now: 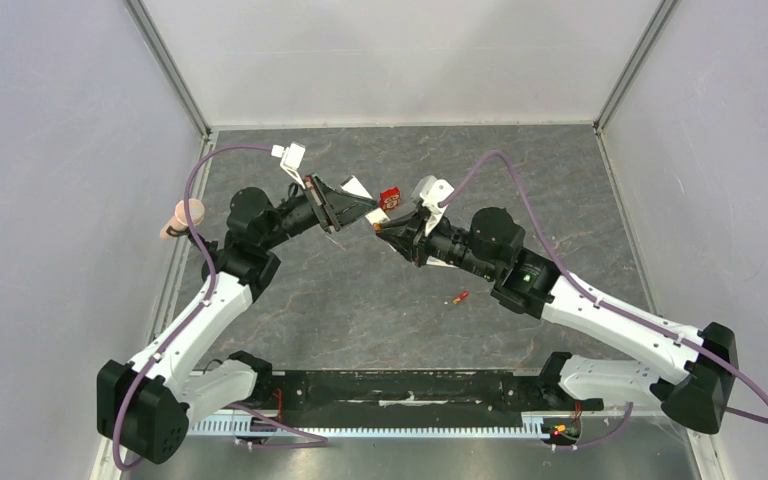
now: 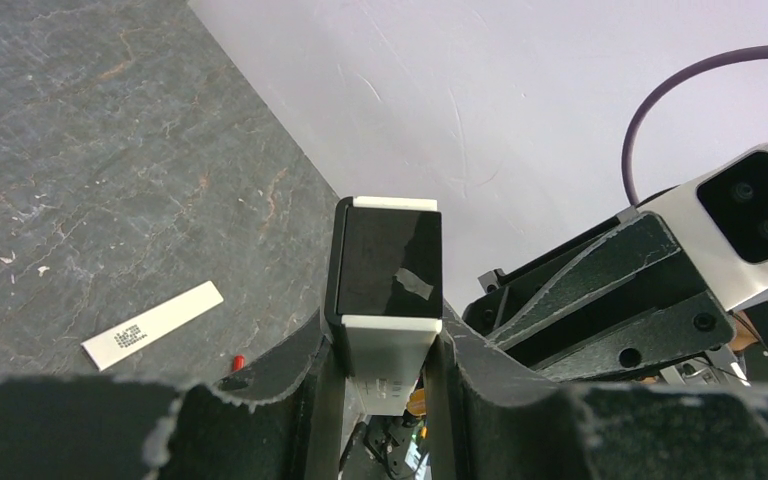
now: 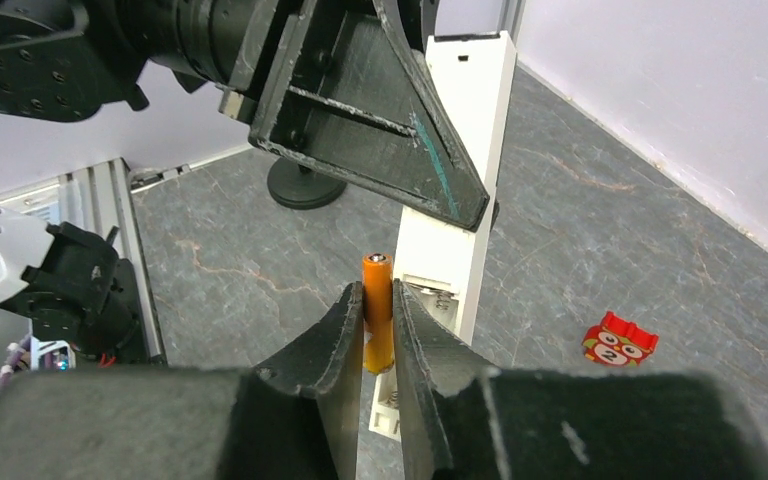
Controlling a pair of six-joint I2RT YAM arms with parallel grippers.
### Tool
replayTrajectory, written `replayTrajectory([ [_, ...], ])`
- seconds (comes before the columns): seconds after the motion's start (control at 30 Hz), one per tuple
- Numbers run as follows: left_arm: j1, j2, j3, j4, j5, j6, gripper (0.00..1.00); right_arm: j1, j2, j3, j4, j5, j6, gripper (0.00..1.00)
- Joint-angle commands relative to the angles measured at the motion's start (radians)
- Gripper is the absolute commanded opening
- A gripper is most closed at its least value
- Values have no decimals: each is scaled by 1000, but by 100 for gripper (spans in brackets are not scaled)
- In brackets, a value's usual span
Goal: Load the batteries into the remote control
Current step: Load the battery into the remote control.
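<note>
Right wrist view: a battery (image 3: 377,300) stands upright in the right gripper (image 3: 378,335), whose fingers are closed to its width. It is just in front of the remote control (image 3: 457,190) at its recess; contact cannot be told. The left gripper (image 2: 385,365) clamps the remote control above the table (image 1: 360,310). The top external view shows the second battery (image 1: 461,297) on bare table, well apart from the remote control.
</note>
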Motion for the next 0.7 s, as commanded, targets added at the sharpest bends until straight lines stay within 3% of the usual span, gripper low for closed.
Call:
replayTrajectory([
  [0.0,5,5,43,19,8,-23,2,8,15,12,1,36,-48,19],
  [0.43,5,5,31,43,-1,-57,2,9,5,-20,16,104,-36,18],
  [0.67,5,21,12,120,-14,-195,2,9,-11,-84,128,128,53,18],
])
